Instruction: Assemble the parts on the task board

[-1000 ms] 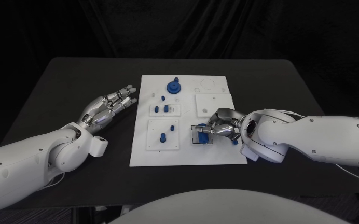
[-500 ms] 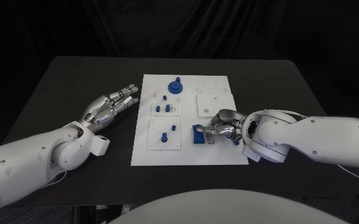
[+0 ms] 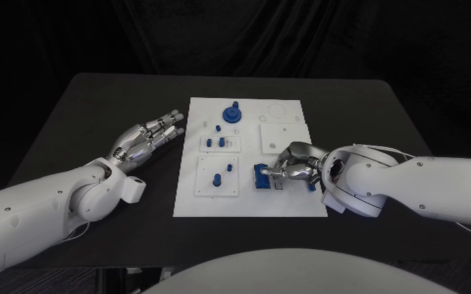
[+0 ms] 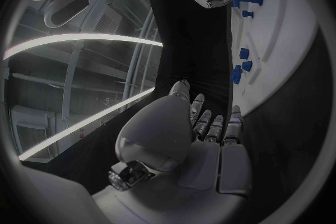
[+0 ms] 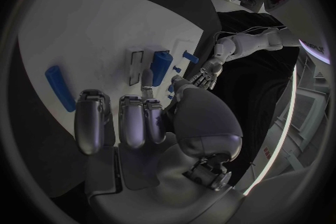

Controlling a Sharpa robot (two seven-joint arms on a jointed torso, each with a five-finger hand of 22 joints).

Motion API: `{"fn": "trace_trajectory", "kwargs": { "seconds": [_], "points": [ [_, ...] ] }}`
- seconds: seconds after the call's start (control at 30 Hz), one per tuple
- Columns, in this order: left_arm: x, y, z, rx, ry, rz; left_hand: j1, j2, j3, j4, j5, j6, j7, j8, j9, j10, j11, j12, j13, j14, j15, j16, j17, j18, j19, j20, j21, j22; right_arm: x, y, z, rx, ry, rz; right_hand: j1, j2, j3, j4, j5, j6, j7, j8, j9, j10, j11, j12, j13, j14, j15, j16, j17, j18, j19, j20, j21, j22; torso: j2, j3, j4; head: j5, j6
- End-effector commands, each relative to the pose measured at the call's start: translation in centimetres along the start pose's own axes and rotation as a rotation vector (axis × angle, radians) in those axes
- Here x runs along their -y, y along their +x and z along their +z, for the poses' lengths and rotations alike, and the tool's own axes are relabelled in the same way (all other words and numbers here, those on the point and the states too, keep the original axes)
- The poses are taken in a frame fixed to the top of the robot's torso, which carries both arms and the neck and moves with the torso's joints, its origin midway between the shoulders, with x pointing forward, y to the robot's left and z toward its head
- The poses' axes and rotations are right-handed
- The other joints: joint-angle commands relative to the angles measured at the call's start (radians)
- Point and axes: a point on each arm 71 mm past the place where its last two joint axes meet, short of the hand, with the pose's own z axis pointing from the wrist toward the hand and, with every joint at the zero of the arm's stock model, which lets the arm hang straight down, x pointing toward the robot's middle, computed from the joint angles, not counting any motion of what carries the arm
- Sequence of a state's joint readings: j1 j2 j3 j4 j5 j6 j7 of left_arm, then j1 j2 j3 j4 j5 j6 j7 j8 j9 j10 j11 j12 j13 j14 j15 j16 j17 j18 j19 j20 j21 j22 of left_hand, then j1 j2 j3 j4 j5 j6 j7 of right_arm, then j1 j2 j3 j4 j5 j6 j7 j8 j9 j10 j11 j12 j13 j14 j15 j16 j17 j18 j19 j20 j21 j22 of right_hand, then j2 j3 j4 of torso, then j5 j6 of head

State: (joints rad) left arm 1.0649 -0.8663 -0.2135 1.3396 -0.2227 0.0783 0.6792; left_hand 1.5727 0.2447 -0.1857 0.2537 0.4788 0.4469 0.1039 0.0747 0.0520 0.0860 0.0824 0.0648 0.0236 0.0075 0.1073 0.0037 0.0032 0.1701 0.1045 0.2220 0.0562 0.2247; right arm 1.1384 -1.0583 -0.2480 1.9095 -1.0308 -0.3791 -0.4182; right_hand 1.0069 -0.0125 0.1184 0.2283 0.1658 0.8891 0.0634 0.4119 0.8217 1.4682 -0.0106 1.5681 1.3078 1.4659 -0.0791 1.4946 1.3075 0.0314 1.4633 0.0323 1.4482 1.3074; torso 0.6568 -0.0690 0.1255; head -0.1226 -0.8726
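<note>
Since the frame one second ago, the blue part under the right hand reads differently: a dark square recess showed around it then, and now we see the blue body more fully, a little toward the board's left. We treat the slight shift of the whole head view as camera motion, not part motion.

We locate this part on the near right quarter of the task board, immediately to the left of the right hand's fingertips. Its long axis runs roughly toward and away from the robot, across the direction in which the fingers reach. The right hand's fingers are curled toward the part and appear to touch it; we cannot tell from these views whether they actually grip it. In the right wrist view the fingers hang over the white board with a blue piece just beyond them.

We see the left hand held above the black table beside the board's left edge, fingers extended and apart, holding nothing, well apart from the part.

We judge the right hand the nearer by far; the coming move should press or seat the part from its right side.
</note>
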Motion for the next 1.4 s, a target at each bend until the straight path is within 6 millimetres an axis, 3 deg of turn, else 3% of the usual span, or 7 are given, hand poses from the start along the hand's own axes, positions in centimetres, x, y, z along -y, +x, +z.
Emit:
{"fn": "trace_trajectory", "kwargs": {
  "seconds": [0.03,0.17,0.2,0.23,0.5,1.07,1.4],
  "points": [
    [0.3,0.2,0.1,-0.009,0.056,-0.015,0.007,-0.001,0.005,-0.002,0.007,0.004,0.004,-0.001,0.000,0.002,0.007,-0.001,0.000,-0.003,0.006,-0.001,-0.001,0.009,0.000,0.004,0.004,0.001,-0.7,-0.1,-0.2,0.040,-0.085,-0.095,0.026,-0.005,-0.019,-0.012,-0.022,-0.016,-0.009,0.049,0.043,0.103,-0.008,0.003,0.263,0.066,-0.001,0.003,0.038,0.002,0.051,-0.002,0.004,0.220,0.001,0.0005,-0.0004,0.002,0.000],
    [0.3,0.2,0.1,-0.010,0.055,-0.016,0.007,-0.001,0.005,-0.002,0.007,0.004,0.004,-0.001,0.000,0.002,0.007,-0.001,0.000,-0.003,0.006,-0.001,-0.001,0.009,0.000,0.004,0.004,0.001,-0.9,0.1,-0.3,0.023,-0.096,-0.156,0.047,-0.015,-0.053,-0.017,-0.070,-0.058,-0.015,0.130,0.120,0.103,-0.011,0.003,0.263,0.065,-0.006,0.002,0.037,0.003,0.048,-0.005,-0.001,0.218,0.000,0.0005,-0.0006,0.004,0.000],
    [0.3,0.2,0.1,-0.010,0.055,-0.016,0.007,-0.001,0.005,-0.002,0.007,0.004,0.004,-0.001,0.000,0.002,0.007,-0.001,0.000,-0.003,0.006,-0.001,-0.001,0.009,0.000,0.004,0.004,0.001,-0.9,0.2,-0.4,0.017,-0.097,-0.172,0.055,-0.010,-0.068,-0.013,-0.071,-0.090,-0.018,0.172,0.162,0.103,-0.011,0.003,0.263,0.065,-0.009,0.003,0.038,0.003,0.048,-0.007,-0.002,0.218,0.000,0.0005,-0.0003,0.005,0.000],
    [0.3,0.2,0.1,-0.010,0.055,-0.016,0.007,-0.001,0.005,-0.002,0.007,0.004,0.004,-0.001,0.000,0.002,0.007,-0.001,0.000,-0.003,0.006,-0.001,-0.001,0.009,0.000,0.004,0.004,0.001,-0.9,0.3,-0.4,0.010,-0.096,-0.186,0.057,-0.013,-0.075,-0.012,-0.088,-0.091,-0.017,0.188,0.175,0.103,-0.015,0.003,0.263,0.065,-0.009,0.002,0.037,0.003,0.048,-0.007,-0.003,0.218,0.001,0.0007,-0.0003,0.004,0.000],
    [0.3,0.1,0.1,-0.009,0.053,-0.015,0.007,-0.001,0.005,-0.002,0.007,0.004,0.004,-0.001,0.000,0.002,0.007,-0.001,0.000,-0.003,0.006,-0.001,-0.001,0.009,0.000,0.004,0.004,0.001,-0.6,0.6,-0.3,-0.021,-0.081,-0.232,0.076,-0.015,-0.098,-0.004,-0.108,-0.111,-0.027,0.265,0.241,0.103,-0.022,0.003,0.263,0.065,-0.014,0.002,0.037,0.005,0.046,-0.012,-0.009,0.216,0.001,0.0009,-0.0008,0.008,0.000],
    [0.2,0.2,0.1,-0.013,0.048,-0.018,0.005,0.000,0.006,-0.001,0.006,0.003,0.006,-0.001,0.000,0.001,0.008,-0.001,-0.001,-0.002,0.010,-0.001,-0.001,0.009,0.001,0.007,0.004,0.001,0.1,0.6,0.2,-0.034,-0.049,-0.251,0.099,-0.005,-0.100,-0.009,-0.106,-0.110,-0.034,0.298,0.267,0.103,-0.028,0.003,0.263,0.065,-0.019,0.001,0.036,0.005,0.046,-0.017,-0.010,0.215,0.000,0.0000,-0.0003,0.013,0.000],
    [0.2,0.2,0.1,-0.015,0.045,-0.020,0.003,0.001,0.006,0.000,0.005,0.003,0.007,-0.001,0.000,0.001,0.010,-0.001,-0.001,-0.002,0.012,-0.001,-0.001,0.009,0.001,0.008,0.005,0.001,0.2,0.5,0.5,-0.029,-0.039,-0.251,0.120,0.019,-0.093,-0.016,-0.100,-0.106,-0.039,0.315,0.278,0.103,-0.032,0.003,0.263,0.066,-0.022,0.002,0.038,0.005,0.046,-0.020,-0.010,0.216,0.001,0.0001,-0.0003,0.013,0.000]
  ]
}}
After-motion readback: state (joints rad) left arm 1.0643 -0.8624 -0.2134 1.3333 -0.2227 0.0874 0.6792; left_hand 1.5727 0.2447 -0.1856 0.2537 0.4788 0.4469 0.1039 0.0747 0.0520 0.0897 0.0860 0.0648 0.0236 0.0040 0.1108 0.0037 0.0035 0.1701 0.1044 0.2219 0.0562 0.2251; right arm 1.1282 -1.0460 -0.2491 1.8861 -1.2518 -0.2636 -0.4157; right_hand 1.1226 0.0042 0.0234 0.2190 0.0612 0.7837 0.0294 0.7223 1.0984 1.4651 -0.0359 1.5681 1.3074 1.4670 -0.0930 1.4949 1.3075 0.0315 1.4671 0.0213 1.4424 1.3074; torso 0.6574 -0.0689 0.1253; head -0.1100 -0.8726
